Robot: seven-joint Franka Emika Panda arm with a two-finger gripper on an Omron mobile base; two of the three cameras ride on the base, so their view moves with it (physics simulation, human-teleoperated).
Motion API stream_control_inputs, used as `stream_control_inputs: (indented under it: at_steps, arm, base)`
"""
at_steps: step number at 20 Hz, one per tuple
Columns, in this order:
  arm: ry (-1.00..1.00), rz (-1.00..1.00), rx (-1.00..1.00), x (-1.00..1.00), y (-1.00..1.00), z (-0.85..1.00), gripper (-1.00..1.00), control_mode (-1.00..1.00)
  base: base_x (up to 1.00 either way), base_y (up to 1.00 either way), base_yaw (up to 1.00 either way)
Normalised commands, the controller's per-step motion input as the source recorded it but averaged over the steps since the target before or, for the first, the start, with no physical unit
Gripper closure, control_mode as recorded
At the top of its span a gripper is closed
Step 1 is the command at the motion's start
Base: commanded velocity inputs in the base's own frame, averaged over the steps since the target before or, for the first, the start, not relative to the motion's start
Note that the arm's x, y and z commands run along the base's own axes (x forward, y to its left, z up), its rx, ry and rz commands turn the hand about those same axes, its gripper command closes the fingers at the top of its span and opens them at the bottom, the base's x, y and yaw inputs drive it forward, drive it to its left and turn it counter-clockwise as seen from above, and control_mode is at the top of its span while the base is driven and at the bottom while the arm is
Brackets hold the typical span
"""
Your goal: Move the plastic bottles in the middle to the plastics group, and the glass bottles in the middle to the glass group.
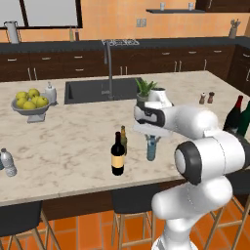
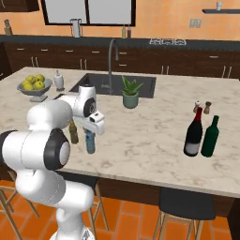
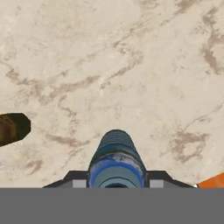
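Here the gripper [image 3: 116, 183] clamps the blue bottle [image 1: 152, 148]; a grey bowl [image 1: 32, 110] holds lemons [image 1: 30, 99].

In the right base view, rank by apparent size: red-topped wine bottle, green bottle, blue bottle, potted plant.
1. Red-topped wine bottle
2. Green bottle, nearly as tall but slimmer
3. Potted plant, though it sits farther back, so unsure
4. Blue bottle, top hidden by the jaws

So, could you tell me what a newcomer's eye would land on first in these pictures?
Probably the white arm bent over the middle of the marble island, its gripper closed around the top of the blue bottle. Just left stands the black wine bottle with its tan label, and the bowl of lemons brightens the far left.
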Motion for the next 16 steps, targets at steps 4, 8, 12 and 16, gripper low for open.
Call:
stream_control_inputs:
  at_steps: [4, 8, 12, 16]
  arm:
    - [0.0, 0.48, 0.0, -0.93, 0.14, 0.14, 1.0, -1.0]
    - [0.01, 0.56, 0.0, -0.51, 0.52, 0.19, 1.0, -1.0]
    - [0.0, 0.47, 0.0, -0.38, 0.71, 0.21, 1.0, -1.0]
    - [0.02, 0.33, 0.0, -0.3, 0.8, 0.08, 1.0, -1.0]
  base:
    - [0.0, 0.0, 0.0]
    - [0.0, 0.0, 0.0]
    - [0.0, 0.0, 0.0]
    - [0.0, 0.0, 0.0]
